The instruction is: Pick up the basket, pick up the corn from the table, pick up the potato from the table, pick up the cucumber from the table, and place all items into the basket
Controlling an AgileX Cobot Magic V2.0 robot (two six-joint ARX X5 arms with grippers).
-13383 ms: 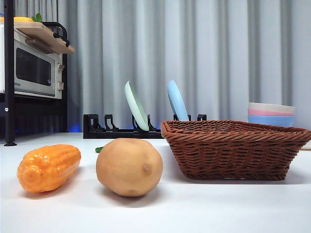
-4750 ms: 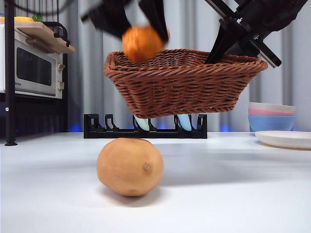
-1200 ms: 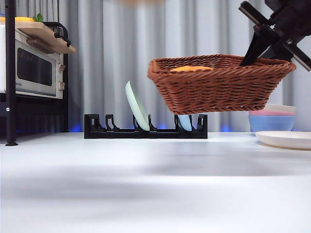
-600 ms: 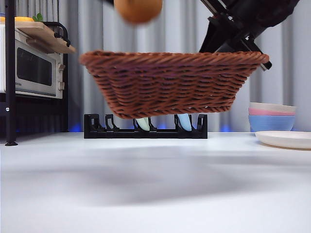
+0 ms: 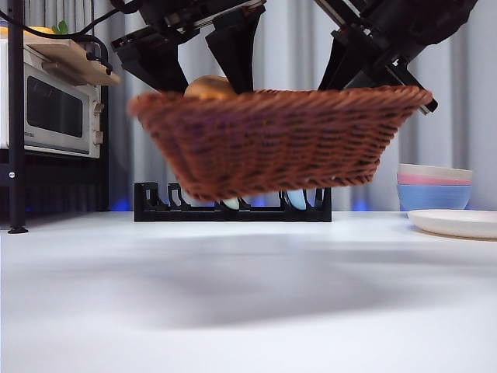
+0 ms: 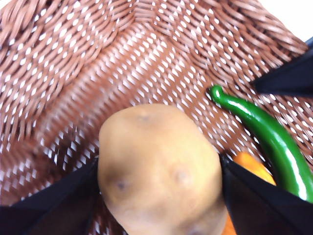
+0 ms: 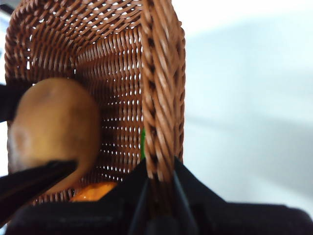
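The brown wicker basket (image 5: pixel 272 148) hangs in the air above the table, motion-blurred. My right gripper (image 5: pixel 373 74) is shut on its right rim, its jaws clamped on the braid in the right wrist view (image 7: pixel 157 171). My left gripper (image 5: pixel 203 81) is shut on the tan potato (image 5: pixel 208 87) and holds it at rim height over the basket's left part. In the left wrist view the potato (image 6: pixel 156 147) sits between the jaws above the basket floor (image 6: pixel 73 63). The green cucumber (image 6: pixel 266 137) and the orange corn (image 6: pixel 252 169) lie inside the basket. The right wrist view also shows the potato (image 7: pixel 54 127) and the corn (image 7: pixel 93 191).
A black dish rack (image 5: pixel 155 203) with plates stands behind the basket. Stacked bowls (image 5: pixel 433 186) and a white plate (image 5: pixel 454 223) sit at the right. A microwave (image 5: pixel 50 109) on a shelf stands at the far left.
The left gripper has come down with the potato from above the basket to rim height. The basket has stayed raised after swinging left under it.
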